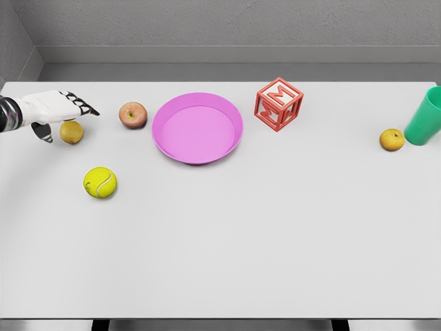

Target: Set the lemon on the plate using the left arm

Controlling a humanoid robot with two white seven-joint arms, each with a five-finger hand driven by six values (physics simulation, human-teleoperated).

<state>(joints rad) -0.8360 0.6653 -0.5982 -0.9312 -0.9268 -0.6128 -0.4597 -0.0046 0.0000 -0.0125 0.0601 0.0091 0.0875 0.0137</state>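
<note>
Lemon (71,132) under open left hand (55,109), seemingly untouched, near table's (275,241) left edge.

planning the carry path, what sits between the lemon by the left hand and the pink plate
In the head view, an apple lies between the lemon and the plate, slightly farther back. The tennis ball sits nearer, off that line.

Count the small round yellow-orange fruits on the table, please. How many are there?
2. One, the lemon, lies at the far left, just under the left hand. The other fruit lies at the far right, beside the green cup. None seems hidden.
</note>
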